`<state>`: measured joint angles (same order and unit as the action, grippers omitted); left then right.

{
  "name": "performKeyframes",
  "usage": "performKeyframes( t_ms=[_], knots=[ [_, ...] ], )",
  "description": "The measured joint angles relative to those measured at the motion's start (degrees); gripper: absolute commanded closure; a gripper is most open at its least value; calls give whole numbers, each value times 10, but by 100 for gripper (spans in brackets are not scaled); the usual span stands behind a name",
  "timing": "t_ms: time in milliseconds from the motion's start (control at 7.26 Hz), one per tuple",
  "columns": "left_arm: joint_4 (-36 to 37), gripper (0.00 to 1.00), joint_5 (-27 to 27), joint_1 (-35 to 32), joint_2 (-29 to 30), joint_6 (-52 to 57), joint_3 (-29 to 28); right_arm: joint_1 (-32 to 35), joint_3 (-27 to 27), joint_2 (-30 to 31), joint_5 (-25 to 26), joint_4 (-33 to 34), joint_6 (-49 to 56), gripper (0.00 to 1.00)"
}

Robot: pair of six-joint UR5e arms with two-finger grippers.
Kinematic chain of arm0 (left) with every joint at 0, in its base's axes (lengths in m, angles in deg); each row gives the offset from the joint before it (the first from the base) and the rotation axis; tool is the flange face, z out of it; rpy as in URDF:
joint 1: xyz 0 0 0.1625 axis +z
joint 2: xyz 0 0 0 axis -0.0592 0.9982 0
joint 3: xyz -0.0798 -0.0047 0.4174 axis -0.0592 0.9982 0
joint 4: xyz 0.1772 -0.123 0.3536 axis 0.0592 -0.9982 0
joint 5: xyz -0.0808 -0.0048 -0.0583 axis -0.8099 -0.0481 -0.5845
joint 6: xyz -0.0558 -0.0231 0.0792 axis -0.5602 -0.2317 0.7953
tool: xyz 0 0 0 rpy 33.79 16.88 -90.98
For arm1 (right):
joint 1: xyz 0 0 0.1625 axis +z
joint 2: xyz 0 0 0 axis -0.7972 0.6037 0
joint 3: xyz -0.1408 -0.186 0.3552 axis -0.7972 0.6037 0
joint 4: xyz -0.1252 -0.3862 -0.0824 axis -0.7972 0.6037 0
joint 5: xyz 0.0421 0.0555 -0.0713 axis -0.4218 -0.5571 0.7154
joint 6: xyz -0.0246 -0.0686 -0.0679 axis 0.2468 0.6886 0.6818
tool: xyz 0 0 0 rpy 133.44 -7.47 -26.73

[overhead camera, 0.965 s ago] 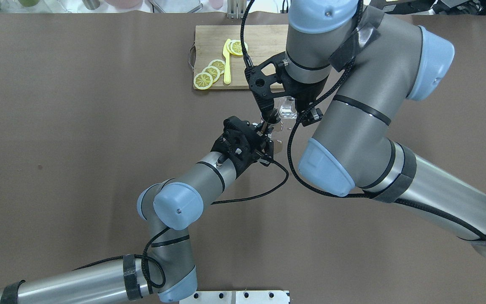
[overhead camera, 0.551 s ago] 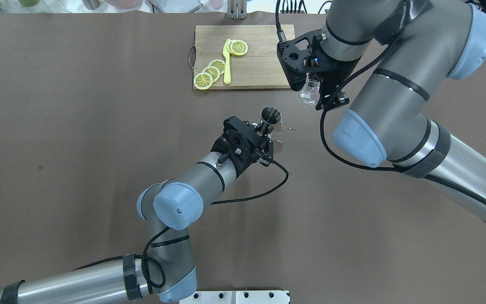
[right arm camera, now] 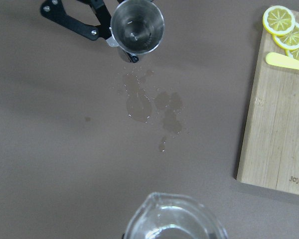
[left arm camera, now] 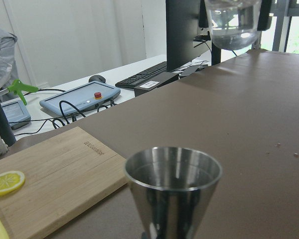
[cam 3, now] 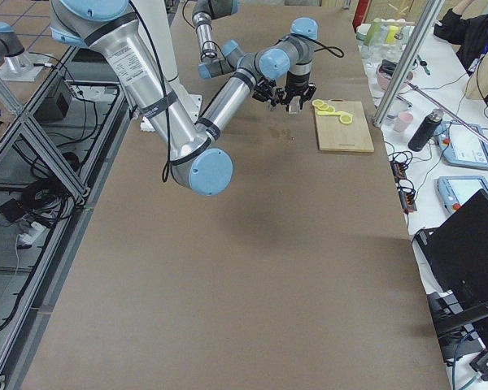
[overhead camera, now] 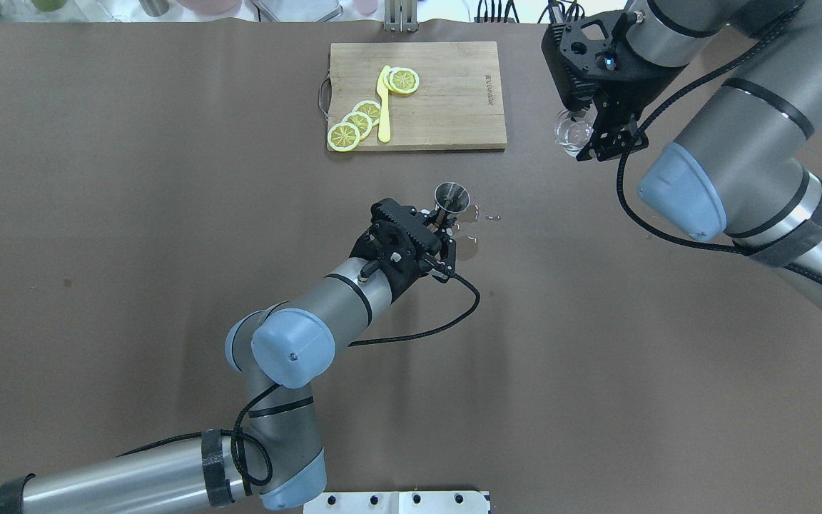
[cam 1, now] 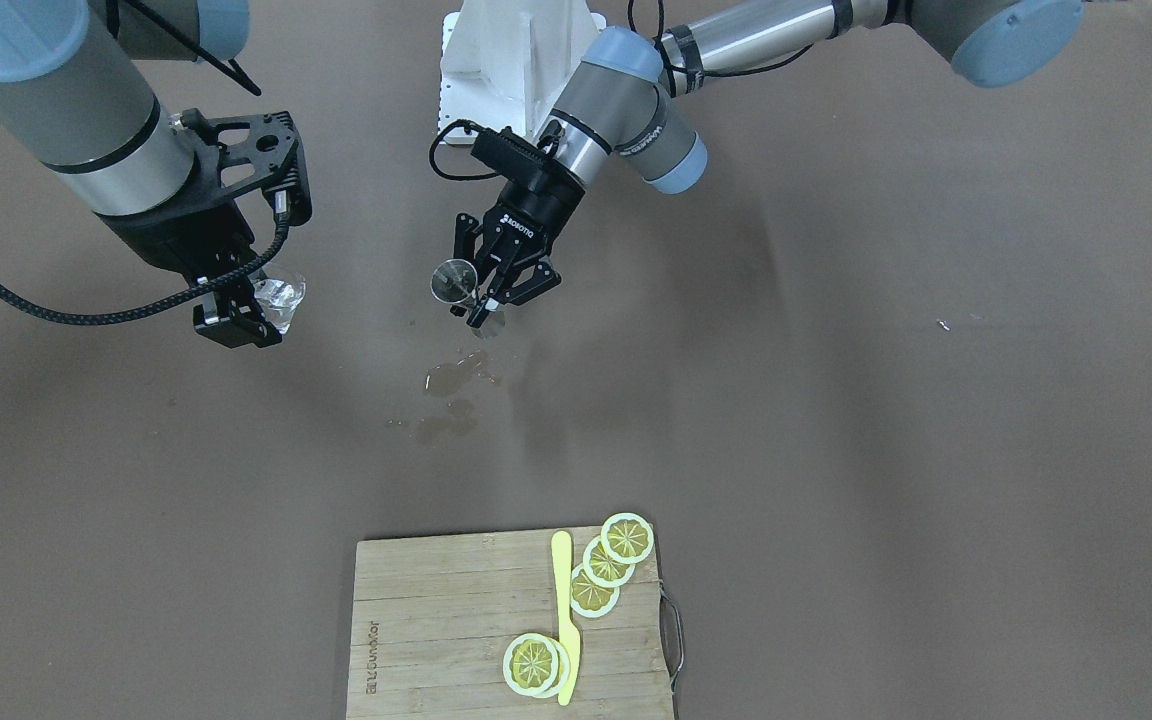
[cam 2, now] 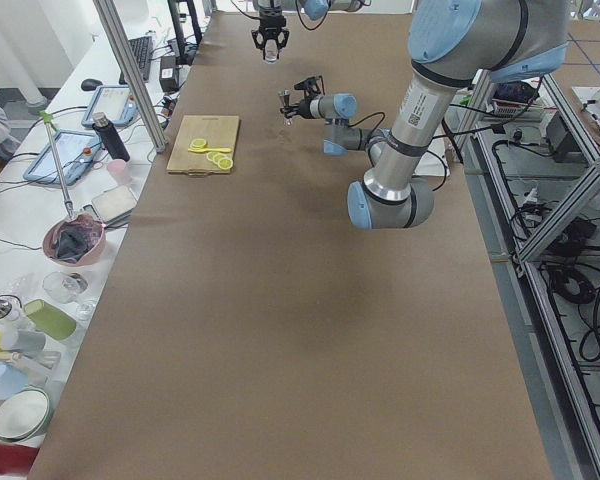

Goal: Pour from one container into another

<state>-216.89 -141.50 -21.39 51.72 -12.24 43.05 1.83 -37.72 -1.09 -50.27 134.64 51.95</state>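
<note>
Steel jigger [overhead camera: 452, 197], upright and clamped in our left end effector [overhead camera: 445, 221], is just beside wet patches [right arm camera: 149, 102] on the counter [overhead camera: 168, 214]. Our right end effector [overhead camera: 586, 139] holds the glass cup [overhead camera: 572, 132] well apart, near the board [overhead camera: 454, 100]. We fear any wrist tilt spilling more from either vessel.

This was a robotics lab rather than a kitchen. In the exterior left view, a long table [cam 2: 280, 340] wrapped in brown paper stood beside an aluminium-profile frame [cam 2: 545, 215] at the right edge, with black cables [cam 2: 580, 285] looped on the floor beneath. A grey industrial arm [cam 2: 410, 130] with blue joint caps reached over the table. Along the left edge ran a white bench [cam 2: 15, 215] carrying a teach pendant [cam 2: 60, 160] and a keyboard [cam 2: 140, 55].
</note>
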Motion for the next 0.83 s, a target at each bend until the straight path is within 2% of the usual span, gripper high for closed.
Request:
performKeyframes(
  t_ms=[138, 276, 413, 827],
  knots=[
    [-9, 100, -16, -9, -13, 1, 4, 4, 0, 17, -12, -29, -1, 100],
    [-23, 100, -61, -33, -32, 2, 10, 7, 0, 32, -26, -56, -3, 100],
    [-46, 100, -106, -60, -57, 2, 14, 12, 1, 48, -42, -84, -7, 100],
    [-133, 100, -184, -128, -137, 19, 14, 42, 5, 107, -108, -170, -26, 100]
  ],
)
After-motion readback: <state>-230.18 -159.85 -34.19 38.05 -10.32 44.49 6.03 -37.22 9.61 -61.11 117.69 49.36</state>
